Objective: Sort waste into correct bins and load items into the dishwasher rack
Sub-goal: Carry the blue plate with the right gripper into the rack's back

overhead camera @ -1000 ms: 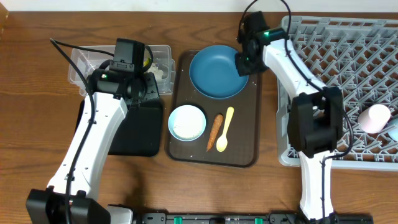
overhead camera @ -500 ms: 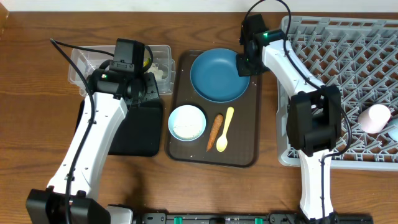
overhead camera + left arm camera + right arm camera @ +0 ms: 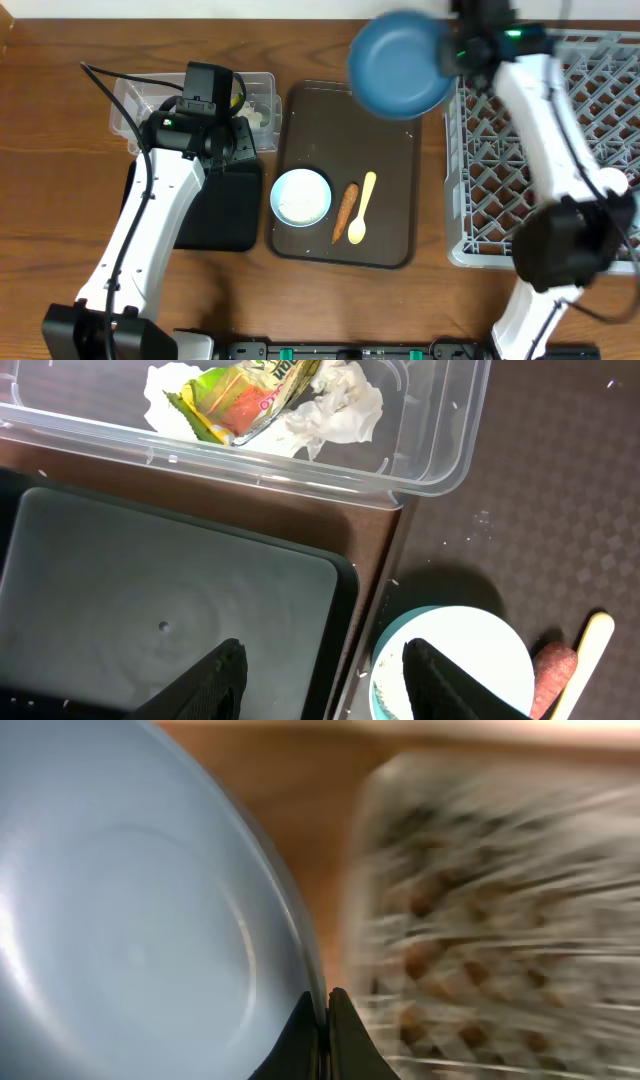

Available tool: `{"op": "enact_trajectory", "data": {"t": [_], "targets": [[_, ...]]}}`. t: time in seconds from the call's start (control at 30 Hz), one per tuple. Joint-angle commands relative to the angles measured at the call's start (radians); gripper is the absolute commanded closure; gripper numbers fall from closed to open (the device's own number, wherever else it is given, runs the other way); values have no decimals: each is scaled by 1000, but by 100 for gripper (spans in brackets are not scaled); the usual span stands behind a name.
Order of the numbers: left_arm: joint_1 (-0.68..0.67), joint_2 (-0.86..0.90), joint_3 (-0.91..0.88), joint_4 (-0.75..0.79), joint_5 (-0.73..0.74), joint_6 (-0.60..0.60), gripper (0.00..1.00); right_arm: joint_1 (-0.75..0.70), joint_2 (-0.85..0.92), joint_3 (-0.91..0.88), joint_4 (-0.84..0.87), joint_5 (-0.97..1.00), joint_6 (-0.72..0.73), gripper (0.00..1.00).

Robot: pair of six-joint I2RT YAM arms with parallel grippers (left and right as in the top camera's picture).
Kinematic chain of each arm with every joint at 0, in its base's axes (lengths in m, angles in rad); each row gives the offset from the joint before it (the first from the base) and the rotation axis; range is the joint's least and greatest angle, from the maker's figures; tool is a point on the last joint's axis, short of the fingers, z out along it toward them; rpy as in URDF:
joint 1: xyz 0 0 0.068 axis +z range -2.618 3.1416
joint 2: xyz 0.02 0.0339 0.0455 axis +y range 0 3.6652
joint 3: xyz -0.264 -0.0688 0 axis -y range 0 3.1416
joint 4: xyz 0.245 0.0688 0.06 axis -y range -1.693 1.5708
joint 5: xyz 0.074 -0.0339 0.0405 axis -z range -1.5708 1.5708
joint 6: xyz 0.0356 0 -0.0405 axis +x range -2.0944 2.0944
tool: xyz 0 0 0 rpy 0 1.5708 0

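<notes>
Left gripper (image 3: 322,672): jaws apart, empty, hovering over the edge of the black tray (image 3: 170,590). Right gripper (image 3: 326,1018): pinched shut on the rim of the blue plate (image 3: 400,65). Plate looks rigid, smooth and likely slippery; a rim pinch is the only hold and it may swing. A second ago it lay on the brown tray (image 3: 330,130); now it is airborne by the far-left corner of the rack (image 3: 560,150).

The left arm (image 3: 150,230) has long white parts with black joints between them. A thin black cable (image 3: 105,75) runs to it. A black box (image 3: 210,82) sits near its end, and a tiny green light (image 3: 168,122) glows there. The left gripper (image 3: 322,650) has two black fingers (image 3: 215,680) with slanted tips. The right arm (image 3: 540,100) is white and black too, with its own green light (image 3: 514,33). The right gripper (image 3: 322,1020) has thin dark fingers (image 3: 300,1040).
</notes>
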State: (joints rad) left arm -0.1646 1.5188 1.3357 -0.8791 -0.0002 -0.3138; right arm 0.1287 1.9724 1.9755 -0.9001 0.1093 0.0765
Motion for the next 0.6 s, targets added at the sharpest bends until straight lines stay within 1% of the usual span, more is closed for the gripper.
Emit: {"op": "enact_trajectory", "data": {"t": [0.0, 0.1, 0.3, 0.37, 0.57], "targets": [[4, 2, 11, -2, -12, 5, 47, -57, -110, 9, 29, 217, -115, 99], [4, 2, 11, -2, -12, 5, 47, -106, -163, 9, 83, 362, -247, 99], [4, 2, 11, -2, -12, 5, 46, -205, -196, 9, 207, 590, -415, 99], [4, 2, 11, -2, -12, 6, 47, -237, -192, 9, 242, 622, -468, 99], [4, 2, 11, -3, -12, 6, 46, -352, -172, 8, 364, 624, -610, 99]]}}
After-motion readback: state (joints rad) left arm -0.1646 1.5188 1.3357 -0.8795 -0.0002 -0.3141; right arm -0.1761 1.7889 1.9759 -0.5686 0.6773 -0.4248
